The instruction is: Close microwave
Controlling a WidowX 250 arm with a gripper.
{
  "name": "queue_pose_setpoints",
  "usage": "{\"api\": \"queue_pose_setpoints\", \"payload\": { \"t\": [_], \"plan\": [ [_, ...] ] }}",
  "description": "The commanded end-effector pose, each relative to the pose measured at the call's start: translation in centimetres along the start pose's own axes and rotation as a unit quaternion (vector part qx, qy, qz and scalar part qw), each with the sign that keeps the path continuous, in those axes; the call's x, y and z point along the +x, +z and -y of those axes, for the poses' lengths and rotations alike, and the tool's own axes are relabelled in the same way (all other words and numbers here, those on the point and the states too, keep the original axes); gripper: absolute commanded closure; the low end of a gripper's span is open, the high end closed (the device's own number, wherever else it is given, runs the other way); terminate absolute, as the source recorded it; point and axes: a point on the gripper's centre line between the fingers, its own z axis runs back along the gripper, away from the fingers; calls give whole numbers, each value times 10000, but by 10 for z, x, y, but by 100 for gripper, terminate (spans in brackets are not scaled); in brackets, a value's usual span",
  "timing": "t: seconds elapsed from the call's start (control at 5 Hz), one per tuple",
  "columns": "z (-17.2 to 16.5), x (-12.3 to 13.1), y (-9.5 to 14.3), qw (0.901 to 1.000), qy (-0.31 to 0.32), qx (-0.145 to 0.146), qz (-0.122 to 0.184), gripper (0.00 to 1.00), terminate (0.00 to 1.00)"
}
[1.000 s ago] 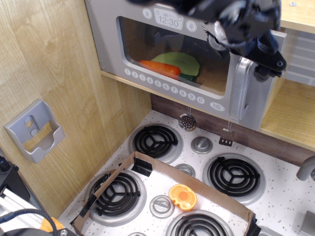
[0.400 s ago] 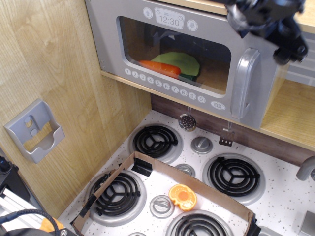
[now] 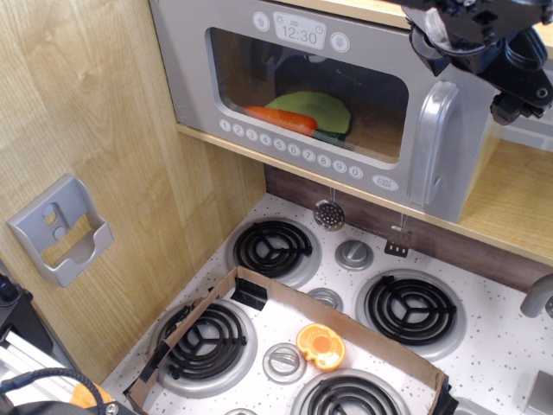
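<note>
At the far left, the grey holder [image 3: 62, 226] on the wooden wall [image 3: 95, 112] plays no part in the job. Right of it, the microwave [image 3: 199, 78] sits in its cabinet recess above the stove [image 3: 276, 246]. Its door [image 3: 346, 164] is swung in against the body, and a carrot [image 3: 281, 119] and a green plate [image 3: 315, 108] show through the window. Judging by how the door lies, the closing looks almost done or fully done: the left, hinged side sits flush. The right edge by the handle [image 3: 429, 143] shows some thickness against the open shelf [image 3: 514, 194], so I cannot tell whether it is fully seated. What may be left is a last press near the handle, or simply moving away. Further right, the gripper [image 3: 517, 102] hangs at the upper right corner, above and to the right of the handle. It is near the door's top right corner but apparently not touching the handle. The dark jaws point down, toward the door face. They merge with the arm's black body, but they are spread wide, and nothing shows between them.
</note>
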Motion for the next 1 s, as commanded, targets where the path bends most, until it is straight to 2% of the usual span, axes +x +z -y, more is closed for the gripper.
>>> {"api": "queue_pose_setpoints", "payload": {
  "t": [0.0,0.2,0.4,0.6,0.8],
  "plan": [
    [14,-6,30,9973,560,405,-228,0,0],
    [15,-28,52,9852,927,587,-1317,0,0],
    [11,-44,69,9725,920,524,-2073,0,0],
    [13,-55,73,9575,1029,524,-2644,0,0],
    [13,-55,73,9575,1029,524,-2644,0,100]
  ]
}}
